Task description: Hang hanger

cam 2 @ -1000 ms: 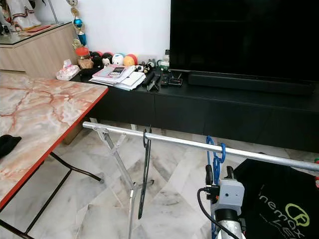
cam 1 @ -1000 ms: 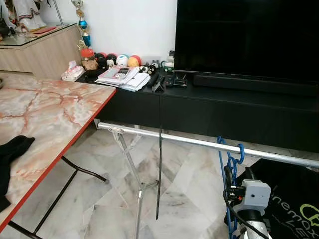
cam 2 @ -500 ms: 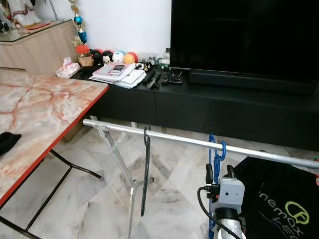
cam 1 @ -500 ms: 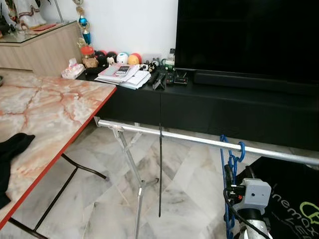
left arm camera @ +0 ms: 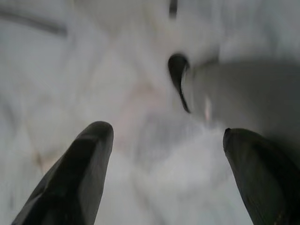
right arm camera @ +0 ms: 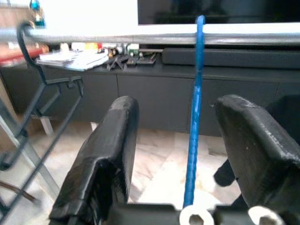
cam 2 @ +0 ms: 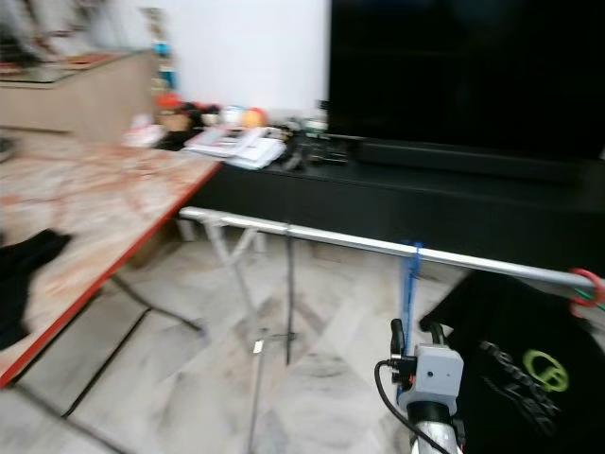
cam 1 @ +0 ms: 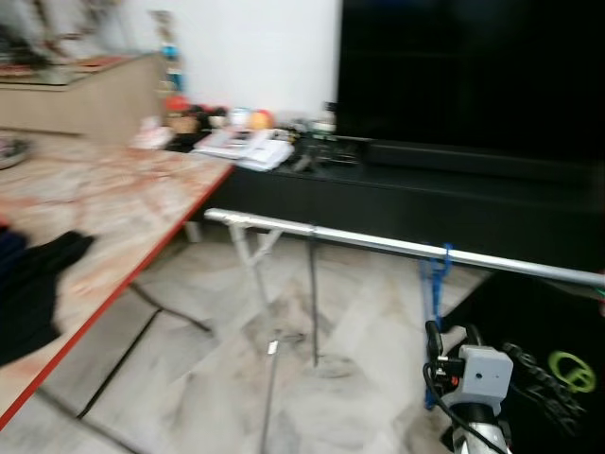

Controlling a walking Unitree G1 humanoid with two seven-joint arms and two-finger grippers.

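Head views, both blurred: a silver rail [cam 1: 378,244] runs across from about 9 o'clock to 3 o'clock in front of a black TV cabinet [cam 1: 397,203]. A blue hanger [cam 1: 435,284] hangs on the rail toward 4 o'clock, and a black hanger [cam 1: 313,293] hangs further toward the middle. The right claw [cam 2: 413,333] sits at 5 o'clock, just beside the blue hanger. A marble-topped desk [cam 1: 104,199] with a dark cloth [cam 1: 38,293] lies at 9 o'clock.

Left wrist view: the left claw [left arm camera: 166,173] is spread wide with nothing in it, over pale marble floor [left arm camera: 117,93].

Right wrist view: the right claw's fingers [right arm camera: 105,154] are spread apart, the blue hanger's edge between them, touching neither.
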